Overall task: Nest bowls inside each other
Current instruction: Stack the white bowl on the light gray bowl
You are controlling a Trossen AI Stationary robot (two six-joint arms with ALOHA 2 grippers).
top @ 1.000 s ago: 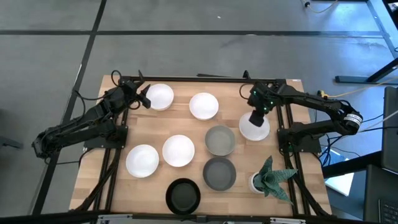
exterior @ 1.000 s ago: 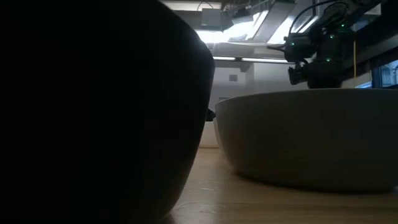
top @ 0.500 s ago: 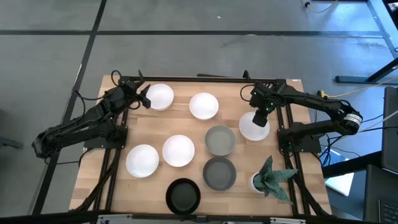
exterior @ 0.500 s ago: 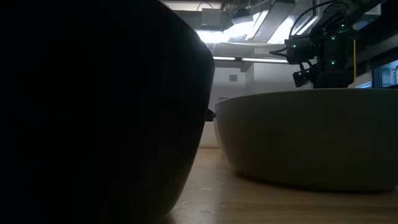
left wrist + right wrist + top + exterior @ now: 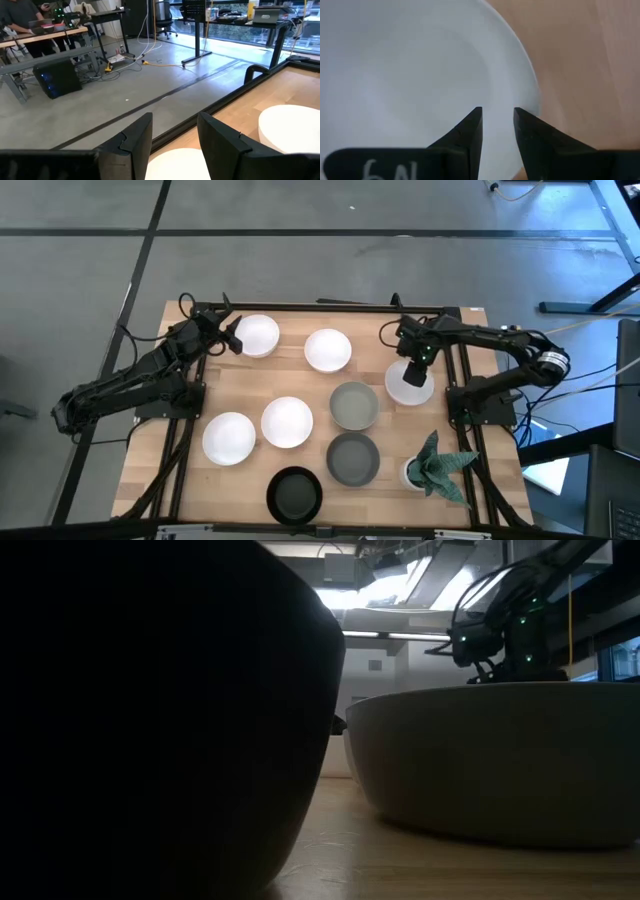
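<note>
Eight bowls rest on the wooden table. Five are white (image 5: 257, 335) (image 5: 327, 350) (image 5: 287, 422) (image 5: 229, 438) (image 5: 403, 391), two are grey (image 5: 354, 405) (image 5: 353, 458) and one is black (image 5: 295, 495). My right gripper (image 5: 418, 366) points down over the far-right white bowl (image 5: 395, 65). It is open by a narrow gap (image 5: 497, 117) above the bowl's inside, close to the rim (image 5: 536, 92). My left gripper (image 5: 233, 338) waits open (image 5: 175, 135), level, beside the far-left white bowl (image 5: 175, 165).
A small white pot with a spiky green plant (image 5: 432, 465) stands at the near right, close to the grey bowls. A black frame rail (image 5: 330, 307) runs along the table's far edge. In the low view the black bowl (image 5: 150, 720) and a grey bowl (image 5: 500, 760) block most sight.
My right gripper has come down toward the far-right white bowl and tipped to point more steeply down. The gap between its fingers looks the same. The bowl has stayed in place.
</note>
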